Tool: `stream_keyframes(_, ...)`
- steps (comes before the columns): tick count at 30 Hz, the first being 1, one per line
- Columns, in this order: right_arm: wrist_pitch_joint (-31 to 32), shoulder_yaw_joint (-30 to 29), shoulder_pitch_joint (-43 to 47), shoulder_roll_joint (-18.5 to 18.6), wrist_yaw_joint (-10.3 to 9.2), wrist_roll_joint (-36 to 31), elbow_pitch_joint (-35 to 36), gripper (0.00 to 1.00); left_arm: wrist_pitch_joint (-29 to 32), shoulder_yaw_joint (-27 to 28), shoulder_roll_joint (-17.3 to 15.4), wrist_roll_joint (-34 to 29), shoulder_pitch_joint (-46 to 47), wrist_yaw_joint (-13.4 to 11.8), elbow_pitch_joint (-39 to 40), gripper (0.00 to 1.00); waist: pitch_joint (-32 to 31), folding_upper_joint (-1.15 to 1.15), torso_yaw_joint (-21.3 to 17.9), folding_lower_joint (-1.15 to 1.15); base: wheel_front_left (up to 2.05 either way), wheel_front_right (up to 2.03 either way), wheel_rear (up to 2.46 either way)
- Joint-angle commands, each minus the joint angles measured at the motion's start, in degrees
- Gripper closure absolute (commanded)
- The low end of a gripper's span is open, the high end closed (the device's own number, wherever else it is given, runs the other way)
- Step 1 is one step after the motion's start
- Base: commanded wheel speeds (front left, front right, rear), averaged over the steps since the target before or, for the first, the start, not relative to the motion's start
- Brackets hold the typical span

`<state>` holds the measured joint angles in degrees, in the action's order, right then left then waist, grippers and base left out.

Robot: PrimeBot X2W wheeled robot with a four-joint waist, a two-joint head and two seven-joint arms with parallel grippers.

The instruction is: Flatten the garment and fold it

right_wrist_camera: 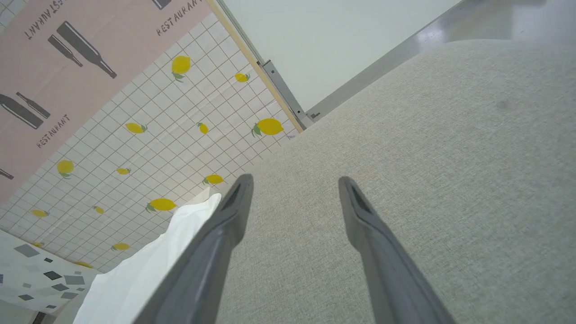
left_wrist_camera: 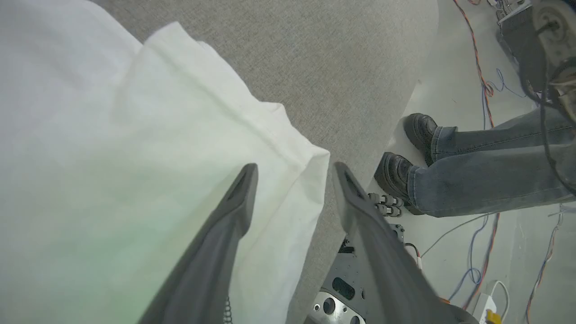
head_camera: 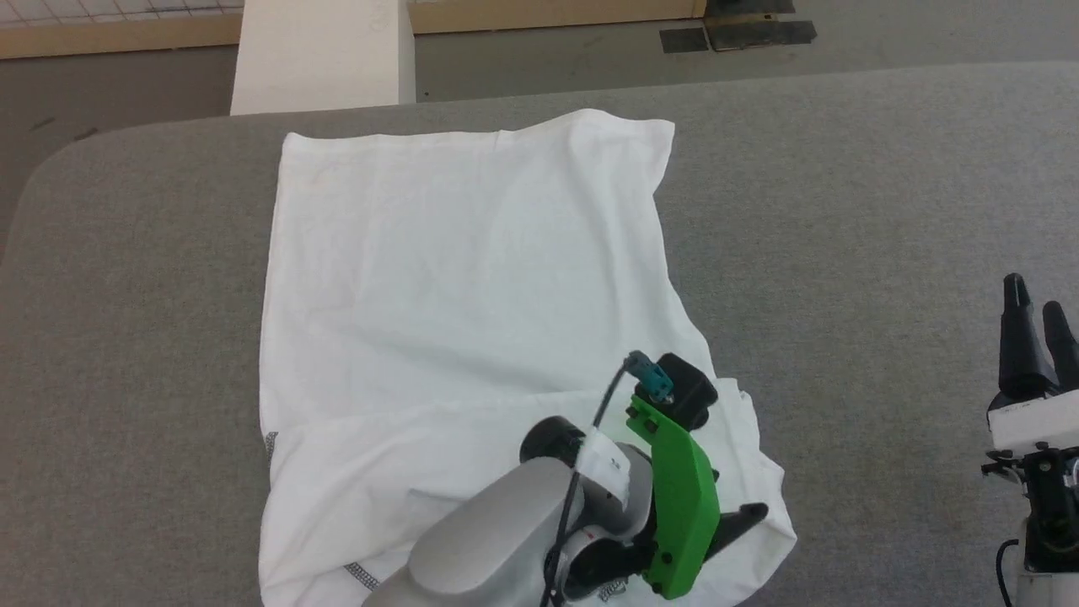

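White garment (head_camera: 438, 278) on grey table (head_camera: 843, 211), left hand (left_wrist_camera: 294, 168) splayed over its corner

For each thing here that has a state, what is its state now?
garment, lying on the table, far part flat, near part folded over and creased.
left end effector, open, at the garment's edge, gripping nothing.
right end effector, open, over bare table, holding nothing.
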<state>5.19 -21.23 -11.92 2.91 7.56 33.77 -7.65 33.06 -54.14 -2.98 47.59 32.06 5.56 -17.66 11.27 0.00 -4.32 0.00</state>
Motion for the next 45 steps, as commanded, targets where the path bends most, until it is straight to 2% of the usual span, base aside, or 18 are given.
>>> stream_keyframes(1,0.0,0.2,-0.1,0.0,-0.08,-0.1,-0.1,0.0,0.2,1.4,0.1,2.6,0.5,-0.5,1.2,0.0,-0.7,0.0,1.0,0.0,0.0,0.0,0.0)
stream_keyframes(3,0.3,0.5,-0.3,0.0,-0.08,-0.5,0.2,0.0,-0.6,4.6,0.1,5.1,1.2,-1.6,3.3,0.0,-1.1,0.0,1.9,0.0,0.0,0.0,0.0)
stream_keyframes(6,1.0,1.4,-0.8,0.0,-0.08,-1.2,0.6,0.0,-5.7,11.0,-1.4,5.4,3.1,-3.6,6.3,0.0,-1.8,0.0,2.9,0.0,0.0,0.0,0.0)
stream_keyframes(11,2.9,4.1,-2.3,0.0,-0.08,-2.5,1.1,0.0,-19.7,22.1,-8.2,0.4,5.1,-7.0,8.1,0.0,-1.8,0.0,3.8,0.0,0.0,0.0,0.0)
stream_keyframes(15,4.9,5.8,-3.8,0.0,-0.08,-3.5,1.0,0.0,-30.0,28.5,-13.4,-3.1,2.9,-9.3,6.9,0.0,-1.4,0.0,4.6,0.0,0.0,0.0,0.0)
stream_keyframes(20,8.2,7.4,-5.9,0.0,-0.08,-5.1,0.7,0.0,-42.1,34.3,-16.3,-4.9,-2.4,-11.0,5.9,0.0,0.0,0.0,5.4,0.0,0.0,0.0,0.0)
stream_keyframes(24,14.0,8.2,-10.2,0.0,-0.08,-7.9,0.0,0.0,-47.1,37.9,-16.4,-6.3,-6.5,-12.2,7.9,0.0,2.7,0.0,6.5,0.0,0.0,0.0,0.0)
stream_keyframes(29,23.3,8.8,-19.5,1.1,-0.08,-13.6,-1.9,0.0,-47.9,40.2,-15.2,-8.6,-9.0,-12.4,11.9,0.0,7.5,0.0,8.8,0.0,0.0,0.0,0.0)
stream_keyframes(32,29.3,10.2,-27.0,3.0,-0.08,-19.9,-4.5,0.0,-48.0,41.3,-14.1,-9.6,-9.2,-12.1,14.4,0.0,10.9,0.0,10.4,0.0,0.0,0.0,0.0)
stream_keyframes(38,40.5,10.6,-41.8,3.8,-0.08,-30.5,-12.3,0.0,-48.0,43.7,-11.8,-11.5,-8.5,-11.1,18.8,0.0,18.4,0.0,13.4,0.0,0.0,0.0,0.0)
stream_keyframes(45,47.6,11.1,-50.9,3.3,-0.08,-41.1,-18.9,0.0,-48.1,45.4,-8.8,-13.0,-6.7,-9.2,20.3,0.0,24.7,0.0,16.4,0.0,0.0,0.0,0.0)
